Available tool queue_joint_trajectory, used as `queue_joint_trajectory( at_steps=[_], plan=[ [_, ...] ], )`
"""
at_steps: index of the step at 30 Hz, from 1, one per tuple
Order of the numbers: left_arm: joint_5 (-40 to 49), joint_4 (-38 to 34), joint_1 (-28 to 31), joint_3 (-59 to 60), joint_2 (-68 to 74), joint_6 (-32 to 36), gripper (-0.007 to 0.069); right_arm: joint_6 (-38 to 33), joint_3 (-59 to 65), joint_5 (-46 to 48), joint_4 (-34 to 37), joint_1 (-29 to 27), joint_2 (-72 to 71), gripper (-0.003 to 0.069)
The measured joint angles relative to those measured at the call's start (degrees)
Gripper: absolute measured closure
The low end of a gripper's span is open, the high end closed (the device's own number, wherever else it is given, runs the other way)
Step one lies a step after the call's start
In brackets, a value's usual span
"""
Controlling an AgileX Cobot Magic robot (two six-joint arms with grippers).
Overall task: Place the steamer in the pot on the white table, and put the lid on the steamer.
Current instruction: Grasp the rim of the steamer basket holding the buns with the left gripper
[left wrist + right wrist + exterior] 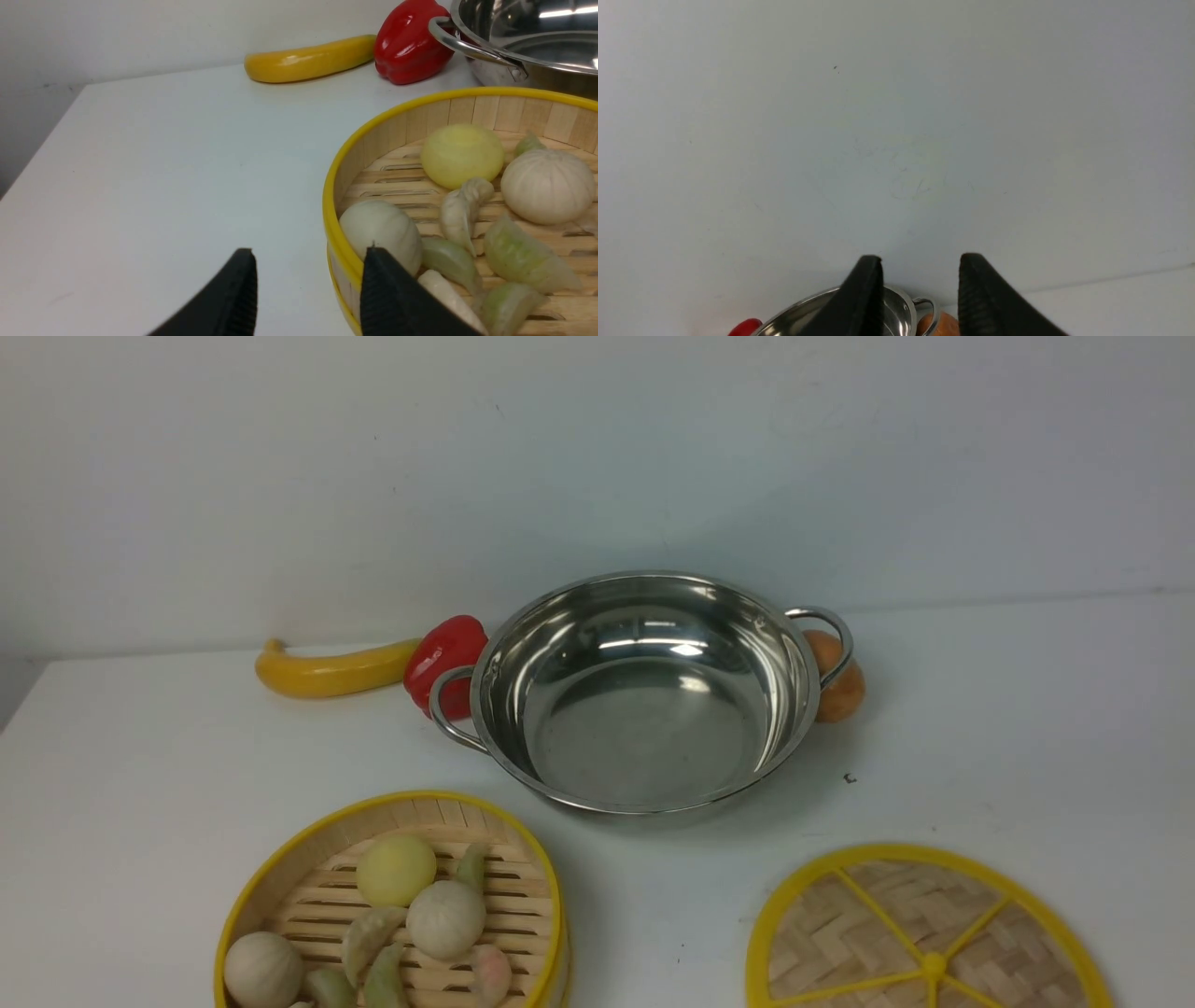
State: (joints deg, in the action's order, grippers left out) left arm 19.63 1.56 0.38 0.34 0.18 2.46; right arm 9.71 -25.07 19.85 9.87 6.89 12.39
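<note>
Front view: pot (644, 728) handle axis left-right; steamer (420, 814) cropped, seemingly level

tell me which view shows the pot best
Front view: the whole pot shows, empty, both handles visible. Left wrist view catches one handle and some rim; right wrist view only a sliver behind the right claw.

On the plain white table (140, 756), the shiny steel two-handled pot (644, 733) stands centre-rear. The yellow-rimmed bamboo steamer basket (378, 819) lies front-left of it, the flat woven yellow-rimmed lid (920, 929) front-right.
</note>
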Motion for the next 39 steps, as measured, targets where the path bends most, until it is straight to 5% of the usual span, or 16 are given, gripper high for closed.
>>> queue_joint_trajectory(
  at_steps=[11,20,27,32,39],
  plan=[
    [-0.23,0.00,0.00,0.00,0.00,0.00,0.0331,0.00,0.00,-0.03,0.77,0.00,0.03,0.0416],
    [-20.07,-12.44,0.00,0.00,-0.04,-6.71,0.0331,0.00,0.00,0.35,2.24,0.00,0.03,0.0416],
    [-30.58,-14.36,0.00,0.00,-0.04,-10.14,0.0331,-0.06,0.00,2.53,2.25,0.00,0.03,0.0416],
    [-28.85,-14.41,0.00,0.00,-0.10,-14.69,0.0331,-0.68,0.00,4.19,2.20,0.00,0.03,0.0416],
    [-9.45,-14.60,-0.02,-12.27,7.57,-17.15,0.0331,-7.49,0.00,5.79,2.20,0.00,0.03,0.0416]
  ],
)
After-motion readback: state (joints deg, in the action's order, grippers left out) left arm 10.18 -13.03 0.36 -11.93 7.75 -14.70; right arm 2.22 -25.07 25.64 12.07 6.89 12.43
